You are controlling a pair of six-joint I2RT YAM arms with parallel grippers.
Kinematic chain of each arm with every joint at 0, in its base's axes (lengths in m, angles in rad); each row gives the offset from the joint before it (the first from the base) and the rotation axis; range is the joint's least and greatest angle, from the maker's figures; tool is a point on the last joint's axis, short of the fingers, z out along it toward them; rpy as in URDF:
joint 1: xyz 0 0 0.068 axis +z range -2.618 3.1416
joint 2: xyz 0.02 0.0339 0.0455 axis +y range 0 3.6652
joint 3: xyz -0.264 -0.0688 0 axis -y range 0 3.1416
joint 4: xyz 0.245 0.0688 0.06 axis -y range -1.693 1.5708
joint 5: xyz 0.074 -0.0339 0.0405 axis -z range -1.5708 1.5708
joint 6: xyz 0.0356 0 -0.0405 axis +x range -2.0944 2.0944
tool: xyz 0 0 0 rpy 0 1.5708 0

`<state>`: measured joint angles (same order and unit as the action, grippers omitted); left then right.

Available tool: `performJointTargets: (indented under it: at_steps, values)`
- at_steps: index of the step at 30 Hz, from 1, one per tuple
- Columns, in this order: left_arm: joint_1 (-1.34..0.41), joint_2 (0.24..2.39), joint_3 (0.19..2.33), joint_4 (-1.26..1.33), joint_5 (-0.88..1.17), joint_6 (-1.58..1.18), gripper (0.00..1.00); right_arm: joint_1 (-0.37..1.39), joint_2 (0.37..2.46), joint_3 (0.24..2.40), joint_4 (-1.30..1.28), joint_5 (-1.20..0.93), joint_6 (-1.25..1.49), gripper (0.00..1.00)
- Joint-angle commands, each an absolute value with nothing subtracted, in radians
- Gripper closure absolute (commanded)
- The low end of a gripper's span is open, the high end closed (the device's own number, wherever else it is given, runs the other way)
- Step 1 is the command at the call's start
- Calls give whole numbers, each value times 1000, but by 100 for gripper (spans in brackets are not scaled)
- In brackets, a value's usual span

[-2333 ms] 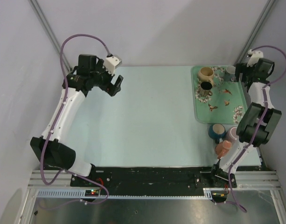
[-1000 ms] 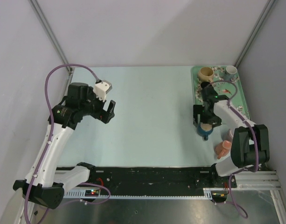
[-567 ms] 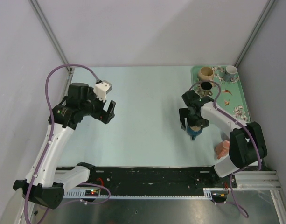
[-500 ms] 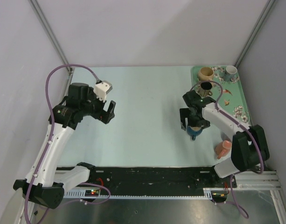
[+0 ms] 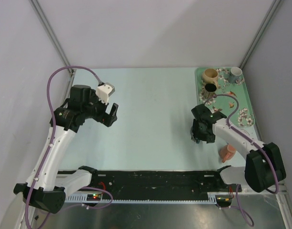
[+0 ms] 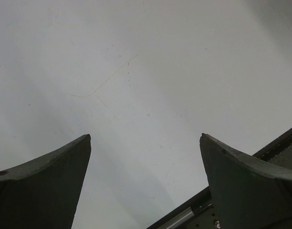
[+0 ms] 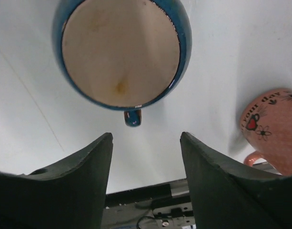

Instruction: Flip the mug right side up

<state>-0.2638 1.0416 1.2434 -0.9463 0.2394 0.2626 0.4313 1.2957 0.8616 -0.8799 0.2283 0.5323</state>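
Right gripper spread wide, gripping nothing, hanging directly over the blue mug. Mug stands mouth-up on the table, clear of both fingers, handle pointing into the gap between them. Not done yet. Risk: closing in low or sideways, a finger clips the handle and tips it, or bumps the pink mug lying nearby. Left gripper parted, idle, well apart.

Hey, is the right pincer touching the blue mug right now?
Apart. The right wrist view shows the right pincer open, with bare table visible between both fingertips and the blue mug, handle included.
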Motion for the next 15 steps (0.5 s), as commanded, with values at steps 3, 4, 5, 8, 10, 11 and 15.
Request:
performJointTargets:
  at_steps: [3, 4, 5, 8, 10, 11, 15]
  values:
    - [-270, 1021, 1234, -933, 253, 265, 0, 442, 1354, 818, -717, 245, 574, 40]
    - [-269, 1015, 1231, -933, 254, 268, 0, 444, 1368, 813, -705, 244, 571, 41]
    - [-269, 1008, 1228, -933, 255, 271, 0, 444, 1387, 811, -695, 243, 570, 41]
    - [-272, 998, 1213, -933, 255, 272, 0, 445, 1431, 807, -673, 261, 570, 43]
    - [-271, 1001, 1213, -934, 256, 272, 0, 443, 1452, 806, -653, 278, 572, 47]
    - [-271, 1003, 1215, -933, 255, 272, 0, 442, 1461, 805, -638, 282, 573, 50]
    - [-272, 1003, 1224, -933, 254, 270, 0, 436, 1486, 806, -584, 284, 576, 73]
